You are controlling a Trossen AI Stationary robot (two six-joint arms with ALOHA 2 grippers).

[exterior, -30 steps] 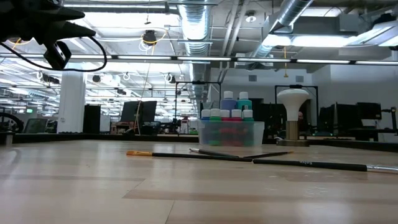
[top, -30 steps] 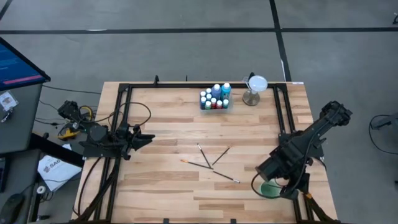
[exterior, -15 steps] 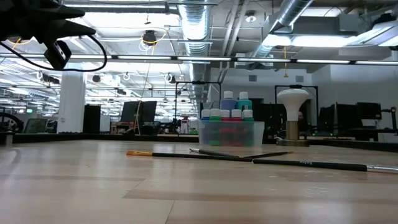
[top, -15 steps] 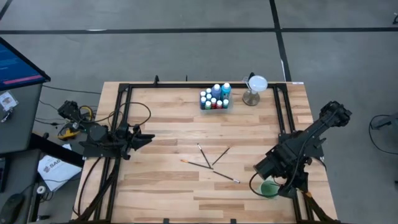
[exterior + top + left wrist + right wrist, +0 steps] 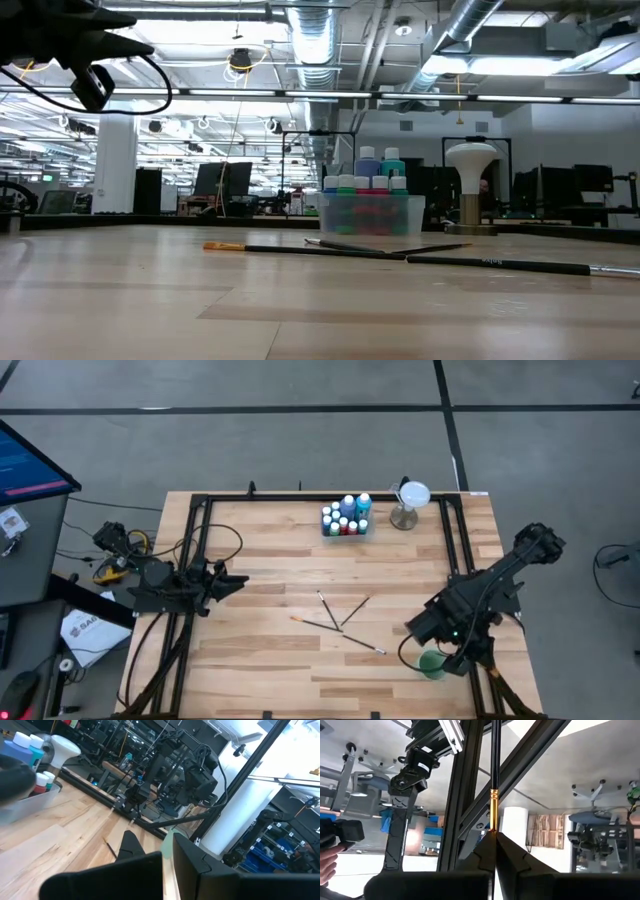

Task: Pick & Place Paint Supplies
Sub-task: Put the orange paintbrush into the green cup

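Small white-capped paint bottles stand in a clear tray by the table's far edge, also clear in the low view. Several thin paintbrushes lie flat on the middle of the table. My right gripper hangs near the table's right near corner, above the green cup, and is shut on one paintbrush. My left gripper waits shut and empty at the table's left edge. My right gripper pinches a paintbrush between its two fingertips, just below the golden ferrule. The brush runs along the fingers and sticks straight out ahead of them, lifted clear of the table. How far back it reaches between the fingers is hidden by the fingers.
A white-topped stemmed stand sits right of the bottle tray. Black frame rails run along the table's left, right and far sides. Bare wood lies between the brushes and the left arm. A person's hand shows beyond the table.
My right gripper has drifted a little toward the table's left edge, staying shut on the brush, and more of the green cup shows beside it. The brushes and bottles on the table have stayed put.
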